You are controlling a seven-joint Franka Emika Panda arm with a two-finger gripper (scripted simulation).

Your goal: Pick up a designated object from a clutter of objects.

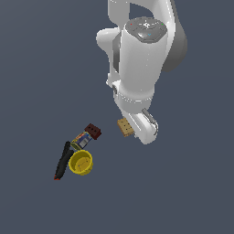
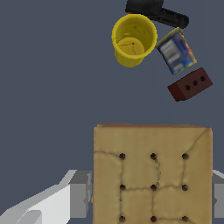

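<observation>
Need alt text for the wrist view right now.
A tan dotted square block fills the lower frame with grey jaws at both its sides. Beyond it lie a yellow bowl, a colourful small can, a dark red-brown block and a black stick.

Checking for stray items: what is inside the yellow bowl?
The yellow bowl looks empty; only its bare yellow floor shows in the wrist view. The near wall hides a small strip of floor.

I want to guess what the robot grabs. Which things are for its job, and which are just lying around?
For the job:
- wooden block with holes
- gripper, its fingers either side of the wooden block

Just lying around:
- yellow cup
- black stick
- little can
- dark red block
</observation>
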